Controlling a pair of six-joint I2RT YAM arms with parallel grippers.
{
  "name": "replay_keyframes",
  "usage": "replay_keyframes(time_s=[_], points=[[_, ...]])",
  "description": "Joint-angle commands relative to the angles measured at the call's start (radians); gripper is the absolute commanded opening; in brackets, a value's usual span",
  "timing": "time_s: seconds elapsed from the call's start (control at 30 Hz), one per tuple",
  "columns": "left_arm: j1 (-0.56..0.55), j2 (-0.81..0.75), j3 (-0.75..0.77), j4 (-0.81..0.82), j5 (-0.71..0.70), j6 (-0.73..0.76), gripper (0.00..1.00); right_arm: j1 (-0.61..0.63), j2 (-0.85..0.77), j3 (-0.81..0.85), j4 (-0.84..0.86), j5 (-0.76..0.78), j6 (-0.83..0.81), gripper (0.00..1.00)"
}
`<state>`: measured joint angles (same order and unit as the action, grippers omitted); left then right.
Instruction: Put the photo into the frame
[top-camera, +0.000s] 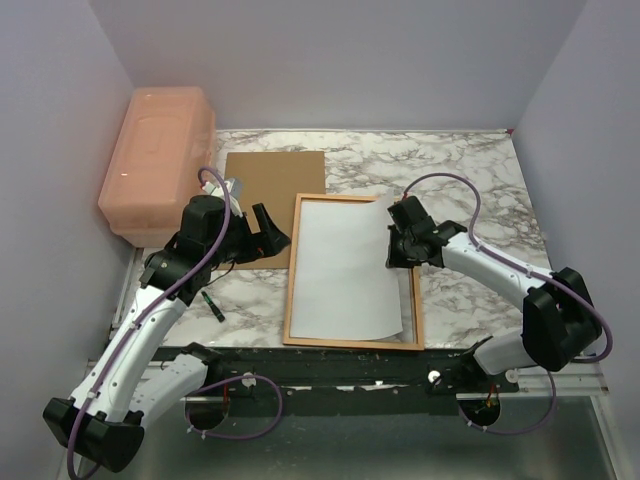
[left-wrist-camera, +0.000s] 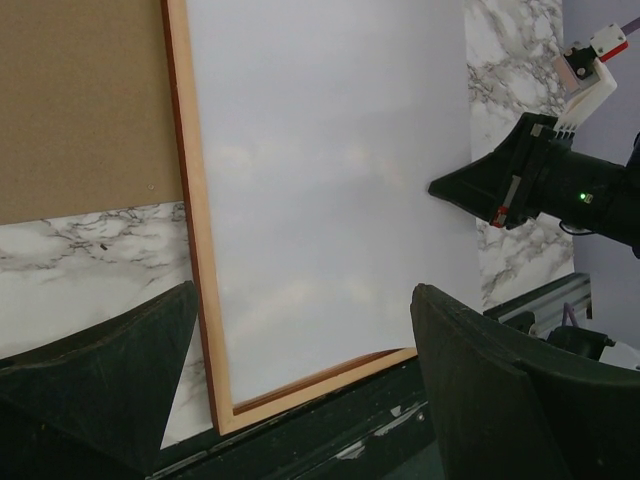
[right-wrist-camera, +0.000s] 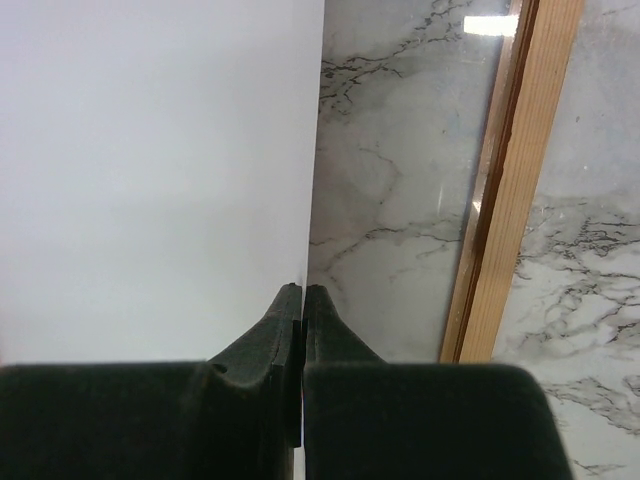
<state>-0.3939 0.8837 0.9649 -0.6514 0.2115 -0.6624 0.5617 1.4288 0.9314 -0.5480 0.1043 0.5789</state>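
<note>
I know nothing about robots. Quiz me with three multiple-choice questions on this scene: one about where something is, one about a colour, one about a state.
1. Where is the brown board?
A) by the frame's far-left corner
B) by its near-right corner
C) on top of it

2. What colour is the photo's upward face?
A) black
B) green
C) white

3. How are the right arm's fingers?
A) wide open
B) shut on the photo's edge
C) out of sight

Answers: 1 A, the top view shows it there; 2 C, only the blank back shows; 3 B, the tips meet on the sheet's edge.
</note>
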Motion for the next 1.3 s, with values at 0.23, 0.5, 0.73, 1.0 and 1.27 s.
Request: replay_keyframes(time_s=[0.23,0.5,0.73,1.0,1.27], points=[[0.006,0.017,0.024,0.005,0.023,0.028,0.9,-0.005,-0.004,0.009,0.026,-0.013,-0.014,0.09],[0.005,0.035,0.015,0.001,0.031,0.044,0.9,-0.005,-0.006,0.003,0.007,-0.008,-0.005,0.19],[0.005,0.095,-0.002,-0.013,0.048,0.058,0.9,-0.005,-0.003,-0.001,0.002,-0.011,0.004,0.41],[0.004,0.166,-0.052,0.023,0.063,0.055,0.9,-0.005,-0.04,-0.002,-0.035,-0.003,0.019,0.57],[0.005,0.259,-0.13,0.101,0.089,0.051,0.89,-0.005,-0.051,-0.017,-0.048,-0.018,0.045,0.73]])
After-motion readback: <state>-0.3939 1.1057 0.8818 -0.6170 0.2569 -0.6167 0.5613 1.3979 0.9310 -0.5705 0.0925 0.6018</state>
